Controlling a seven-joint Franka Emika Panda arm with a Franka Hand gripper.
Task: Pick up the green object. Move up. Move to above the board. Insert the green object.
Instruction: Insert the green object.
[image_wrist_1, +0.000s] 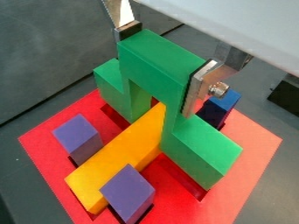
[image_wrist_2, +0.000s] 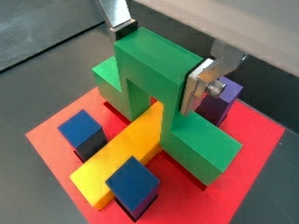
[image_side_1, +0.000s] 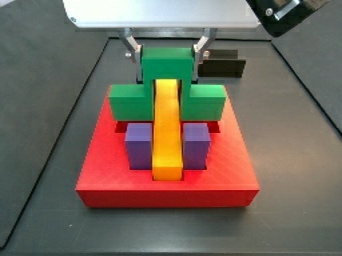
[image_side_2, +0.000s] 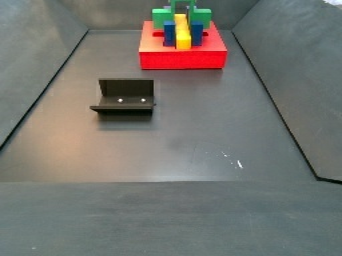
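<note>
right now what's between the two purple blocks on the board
The long yellow bar lies between the two purple blocks on the red board, in a side view. The green object straddles it, the gripper fingers on its raised middle.

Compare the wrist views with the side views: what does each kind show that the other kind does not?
Only a wrist view shows up close the gripper fingers' silver plates on the raised middle of the green object. Only a side view shows the whole fixture on the floor, far from the board. Both kinds show the green object straddling the yellow bar on the red board.
</note>
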